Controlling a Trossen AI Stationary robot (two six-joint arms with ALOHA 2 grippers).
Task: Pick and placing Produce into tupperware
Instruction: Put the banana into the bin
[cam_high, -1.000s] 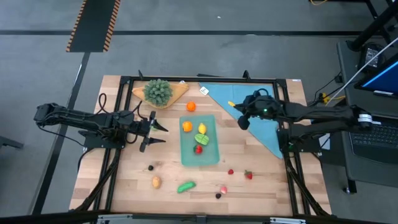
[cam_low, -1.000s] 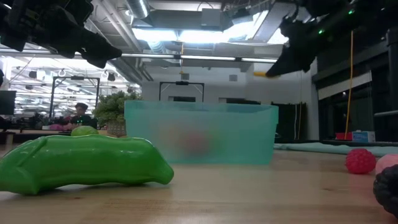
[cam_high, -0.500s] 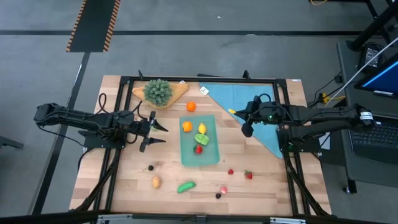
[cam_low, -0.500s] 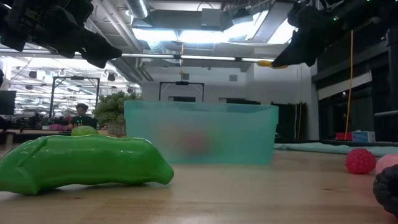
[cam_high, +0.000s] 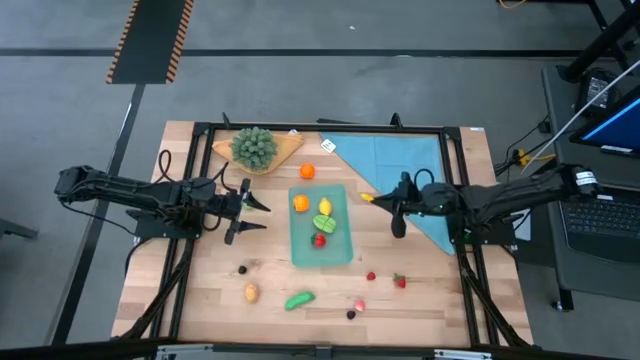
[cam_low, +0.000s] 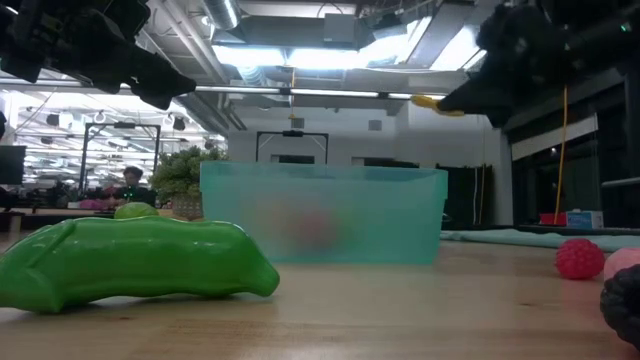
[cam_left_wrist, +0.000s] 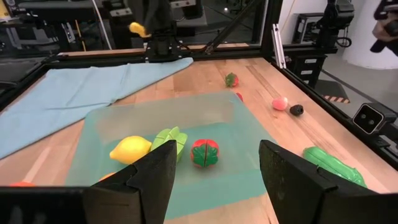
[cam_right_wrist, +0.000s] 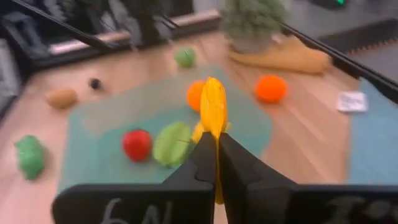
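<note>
The teal tupperware (cam_high: 322, 250) lies mid-table and holds an orange (cam_high: 300, 203), a yellow (cam_high: 325, 207), a green (cam_high: 322, 222) and a red piece (cam_high: 319, 239). My right gripper (cam_high: 374, 198) hangs just right of it, above the edge of the blue cloth, shut on a long yellow piece of produce (cam_right_wrist: 213, 106). That piece also shows in the low view as the yellow piece (cam_low: 428, 102), higher than the container's rim. My left gripper (cam_high: 255, 208) waits open to the left of the tupperware, its fingers (cam_left_wrist: 149, 180) empty. My right gripper pinches the yellow piece's near end (cam_right_wrist: 215, 142) between its two fingers (cam_right_wrist: 204, 163). The fingers come nearly level from the table's right and lie along the piece. It sticks out past the fingertips toward the tupperware, clear of table and cloth.
Loose produce lies near the front edge: a green pod (cam_high: 298, 299), a brown piece (cam_high: 250, 292), dark berries (cam_high: 242, 269), red pieces (cam_high: 399, 281) and a pink one (cam_high: 359, 304). An orange (cam_high: 306, 171), a leafy plant (cam_high: 254, 146) on a tan cloth and the blue cloth (cam_high: 400, 165) lie farther back.
My right gripper has carried the yellow piece from over the blue cloth toward the table's near edge and the tupperware, sinking a little and tipping from slanting down to nearly level. It has stayed shut on the piece.
</note>
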